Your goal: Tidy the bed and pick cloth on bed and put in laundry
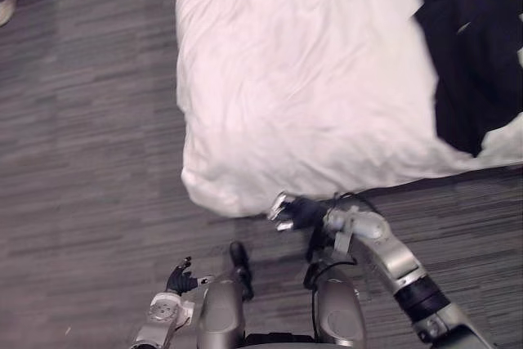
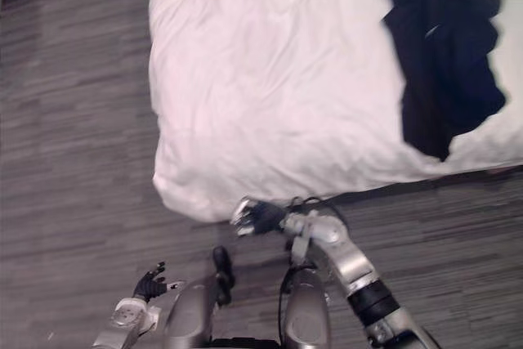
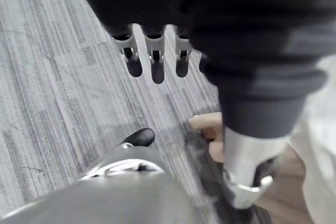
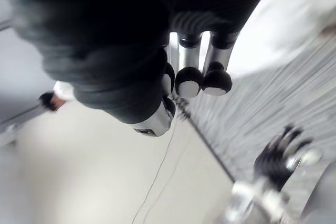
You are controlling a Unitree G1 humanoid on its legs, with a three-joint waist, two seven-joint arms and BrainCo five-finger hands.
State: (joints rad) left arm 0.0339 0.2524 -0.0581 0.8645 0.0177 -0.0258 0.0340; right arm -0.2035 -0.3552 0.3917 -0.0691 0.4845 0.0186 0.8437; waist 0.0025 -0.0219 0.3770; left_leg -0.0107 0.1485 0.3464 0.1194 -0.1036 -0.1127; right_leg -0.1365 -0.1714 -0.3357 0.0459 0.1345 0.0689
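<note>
I see the dark cloth (image 2: 445, 55) lying on the white bed (image 2: 270, 79), toward its right side. My right hand (image 2: 257, 218) hovers relaxed and empty by the bed's near corner. My left hand (image 1: 180, 278) hangs loose-fingered and empty above the floor (image 1: 82, 161).

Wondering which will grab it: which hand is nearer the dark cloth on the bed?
Right. The right hand is at the bed's near edge, left of the dark cloth; the left hand hangs over the floor, farther off.
</note>
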